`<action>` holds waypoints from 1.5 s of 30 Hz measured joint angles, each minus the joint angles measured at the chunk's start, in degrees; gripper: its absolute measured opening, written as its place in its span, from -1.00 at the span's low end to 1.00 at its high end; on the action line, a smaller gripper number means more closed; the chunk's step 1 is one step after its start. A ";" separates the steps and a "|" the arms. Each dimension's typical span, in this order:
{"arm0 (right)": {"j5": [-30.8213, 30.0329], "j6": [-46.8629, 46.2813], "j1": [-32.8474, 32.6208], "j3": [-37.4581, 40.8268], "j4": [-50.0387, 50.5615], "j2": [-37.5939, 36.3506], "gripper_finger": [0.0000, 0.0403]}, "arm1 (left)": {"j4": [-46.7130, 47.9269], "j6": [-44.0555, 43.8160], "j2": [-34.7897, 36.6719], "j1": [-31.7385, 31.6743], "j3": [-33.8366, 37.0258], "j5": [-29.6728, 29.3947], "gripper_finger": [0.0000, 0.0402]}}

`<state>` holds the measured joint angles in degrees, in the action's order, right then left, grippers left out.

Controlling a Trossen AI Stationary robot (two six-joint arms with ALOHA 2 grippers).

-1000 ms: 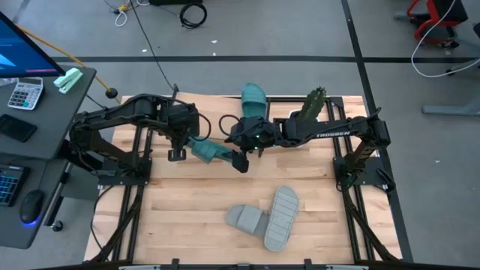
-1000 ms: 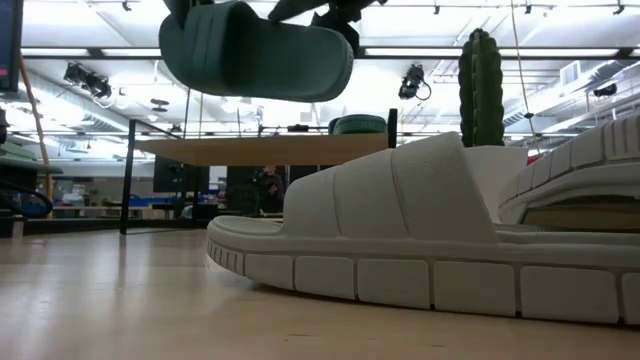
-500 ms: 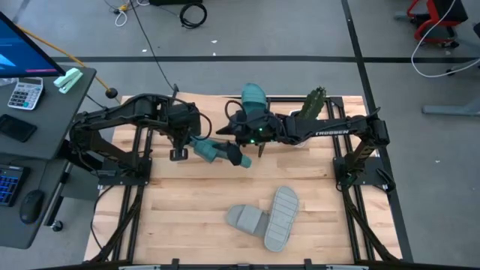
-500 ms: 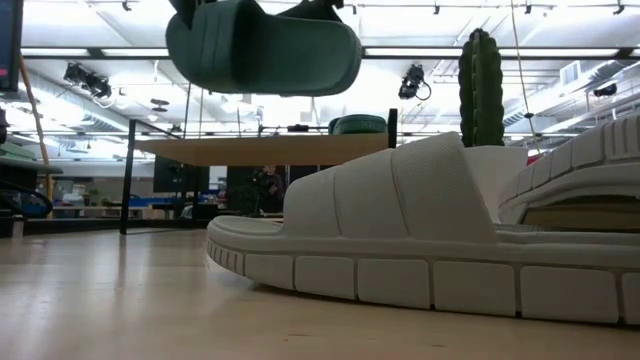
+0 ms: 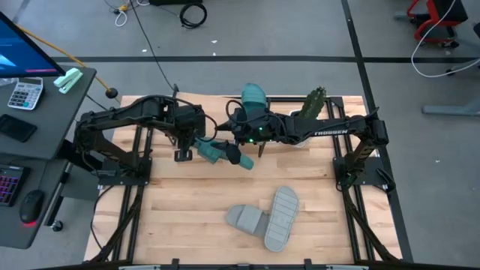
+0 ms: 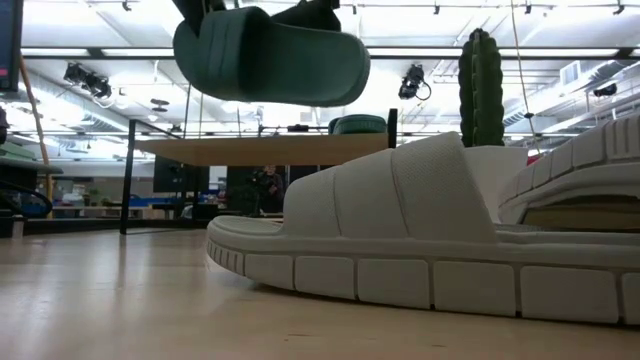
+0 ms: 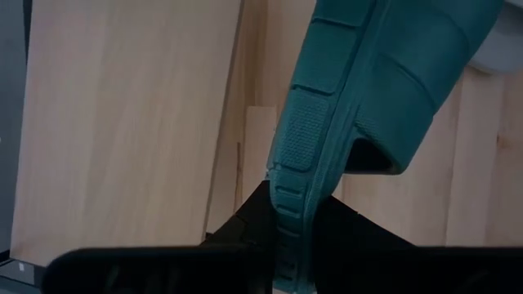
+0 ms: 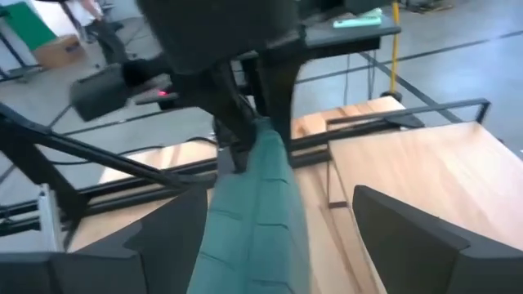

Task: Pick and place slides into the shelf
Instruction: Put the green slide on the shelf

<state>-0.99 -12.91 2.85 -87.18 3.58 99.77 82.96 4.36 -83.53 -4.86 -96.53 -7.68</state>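
teal slide (image 5: 212,151) is in the air over the back-middle of the table (image 5: 187,217), ribbed sole edge and wide strap visible, hanging between both arms. left gripper (image 7: 282,237) is pinched tight on one end of its sole rim. right gripper (image 5: 238,156) sits at the other end with fingers spread wide either side of the slide, not touching as far as i can see. second teal slide (image 5: 253,97) sits on the shelf (image 5: 217,105) at the back edge, next to a cactus (image 5: 314,101). two grey slides (image 5: 266,217) lie touching near the front, one upside down. bare wood left of them.
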 joint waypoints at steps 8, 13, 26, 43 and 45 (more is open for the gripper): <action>1.54 -0.38 -0.13 0.00 8.05 0.00 0.49 | 1.07 -0.17 -0.17 0.00 0.00 0.00 -0.75; 1.75 -0.54 -0.67 0.00 10.78 0.00 0.46 | 1.09 -0.17 -0.17 0.00 0.00 -0.01 -0.75; 2.59 -0.54 -2.43 0.00 18.87 0.00 0.37 | 1.46 -0.13 -0.17 0.00 -0.02 0.00 -0.75; 2.12 -3.36 -2.58 0.00 24.17 0.00 -0.58 | 2.00 -0.22 -0.13 0.02 -0.02 0.15 -0.75; 2.27 -3.51 -2.55 0.00 24.17 0.00 -0.58 | 1.97 -0.29 -0.13 0.00 -0.02 0.13 -0.75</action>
<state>1.27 -16.43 0.30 -87.18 27.75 99.77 84.93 4.07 -83.66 -4.86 -96.55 -7.55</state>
